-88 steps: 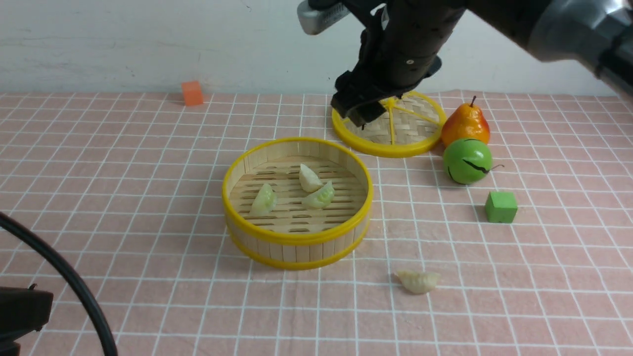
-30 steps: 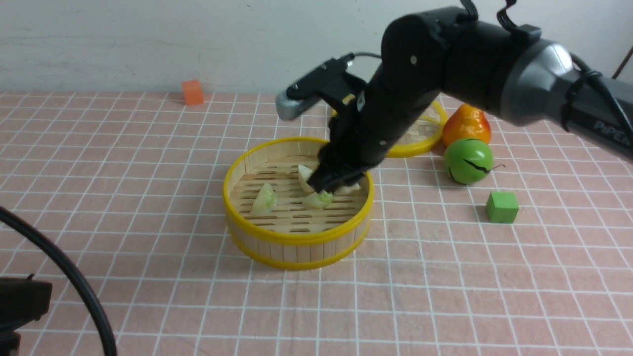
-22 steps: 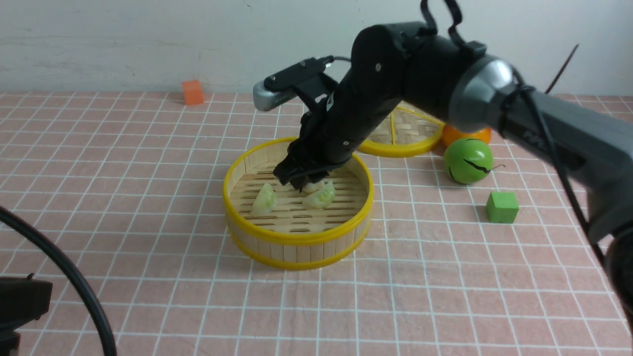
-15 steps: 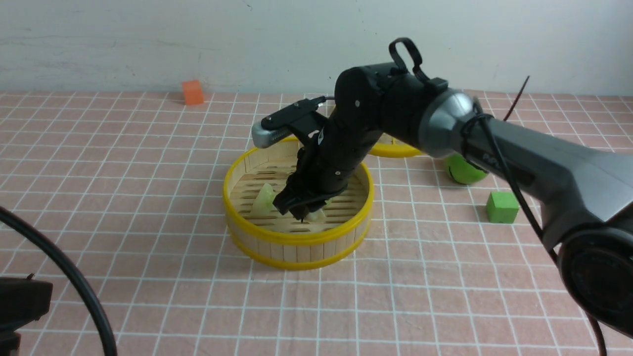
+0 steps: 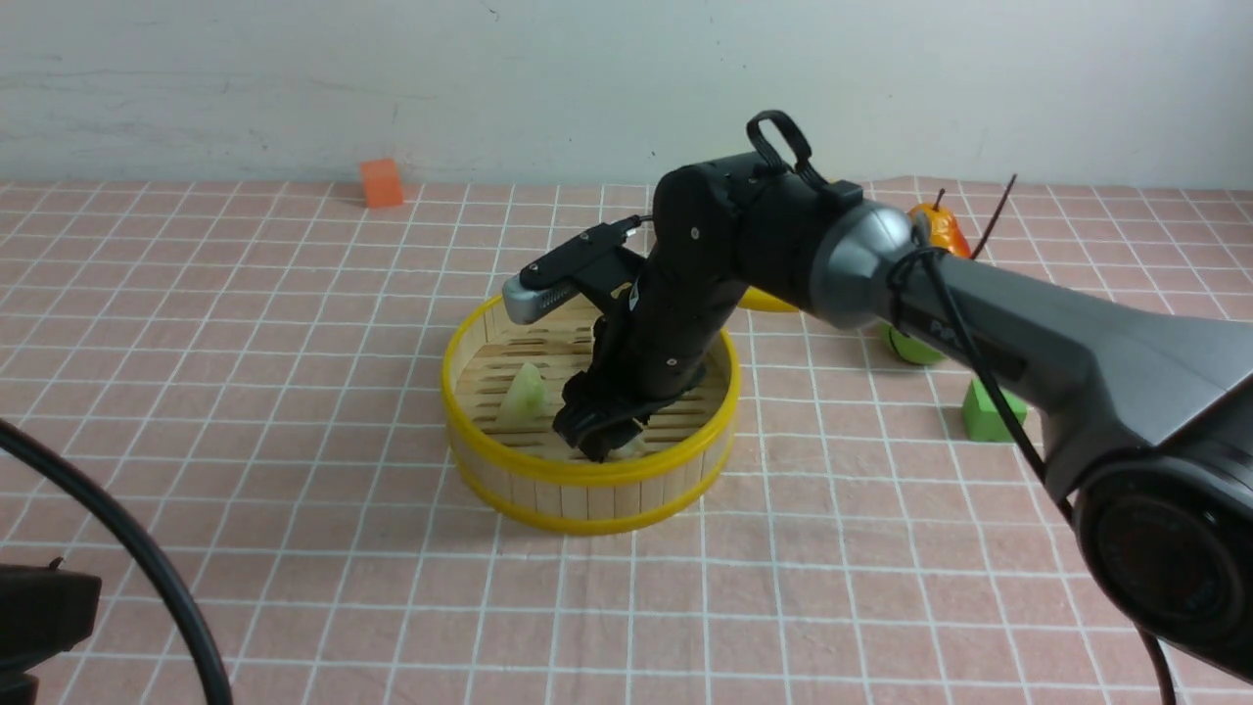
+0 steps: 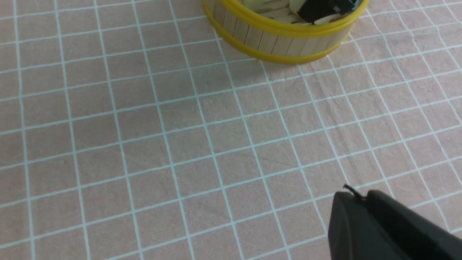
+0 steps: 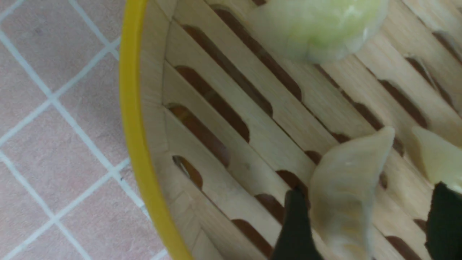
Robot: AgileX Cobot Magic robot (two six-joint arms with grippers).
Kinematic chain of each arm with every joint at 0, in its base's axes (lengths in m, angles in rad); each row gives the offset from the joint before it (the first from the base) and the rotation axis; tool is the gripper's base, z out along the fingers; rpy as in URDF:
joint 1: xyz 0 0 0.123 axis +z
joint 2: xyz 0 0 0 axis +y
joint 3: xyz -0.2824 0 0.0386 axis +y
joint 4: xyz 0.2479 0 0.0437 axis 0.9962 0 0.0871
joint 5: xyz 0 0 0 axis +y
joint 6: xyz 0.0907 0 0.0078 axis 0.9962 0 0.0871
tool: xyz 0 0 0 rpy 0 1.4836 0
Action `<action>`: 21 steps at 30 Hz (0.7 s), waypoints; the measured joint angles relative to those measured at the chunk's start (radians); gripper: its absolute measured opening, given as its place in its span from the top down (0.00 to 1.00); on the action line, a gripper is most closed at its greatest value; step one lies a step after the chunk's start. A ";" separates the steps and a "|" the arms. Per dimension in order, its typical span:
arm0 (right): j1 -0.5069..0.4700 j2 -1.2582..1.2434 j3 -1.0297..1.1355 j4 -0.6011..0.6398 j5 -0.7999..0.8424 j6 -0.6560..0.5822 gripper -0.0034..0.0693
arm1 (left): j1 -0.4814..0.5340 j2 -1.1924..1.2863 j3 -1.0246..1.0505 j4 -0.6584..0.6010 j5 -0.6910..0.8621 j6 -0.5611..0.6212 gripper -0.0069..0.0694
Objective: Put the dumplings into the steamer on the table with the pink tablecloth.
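The steamer (image 5: 587, 475) stands mid-table on the pink tablecloth (image 5: 294, 392). My right gripper (image 5: 599, 446) reaches down inside it near the front wall. In the right wrist view this gripper (image 7: 370, 191) is open; a cream dumpling (image 7: 346, 187) lies on the slats between its fingers, against one finger and clear of the other. A pale green dumpling (image 7: 317, 29) and part of another dumpling (image 7: 436, 159) lie nearby. One green dumpling (image 5: 527, 392) shows beside the arm. My left gripper (image 6: 355, 196) is shut and empty, high over the cloth, short of the steamer (image 6: 281, 30).
The woven lid (image 5: 759, 299) lies behind the steamer, mostly hidden by the right arm. A pear (image 5: 945, 230), a green apple (image 5: 905, 343) and a green cube (image 5: 989, 411) sit to the right. An orange cube (image 5: 380, 183) is at the far back left.
The right gripper has come forward and down inside the steamer with the cream dumpling. Its jaws have opened and the dumpling now rests on the slats. The left arm has stayed put.
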 joint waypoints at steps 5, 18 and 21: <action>0.000 -0.064 -0.121 -0.011 0.141 -0.012 0.35 | 0.000 -0.012 0.008 0.005 0.045 -0.004 0.85; 0.000 -0.480 -0.077 -0.062 0.246 -0.006 0.98 | 0.000 -0.418 0.367 0.006 -0.180 -0.023 0.84; 0.000 -0.642 0.085 -0.057 0.248 -0.005 0.98 | 0.000 -0.491 0.409 0.006 -0.277 -0.023 0.84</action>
